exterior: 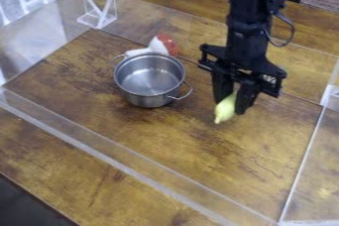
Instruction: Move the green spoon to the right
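Observation:
The green spoon (pixel 225 108) hangs nearly upright with its yellow-green handle pointing down, its tip just above or touching the wooden table (pixel 199 161). My black gripper (pixel 240 89) points straight down and is shut on the spoon's upper part, which hides the metal bowl. Spoon and gripper are to the right of the steel pot (pixel 149 77), clear of it.
The round steel pot with two handles stands left of centre. A red and white object (pixel 157 47) lies just behind it. Clear acrylic walls (pixel 311 141) fence the table on the right, front and left, and a clear stand (pixel 95 12) sits at the back left.

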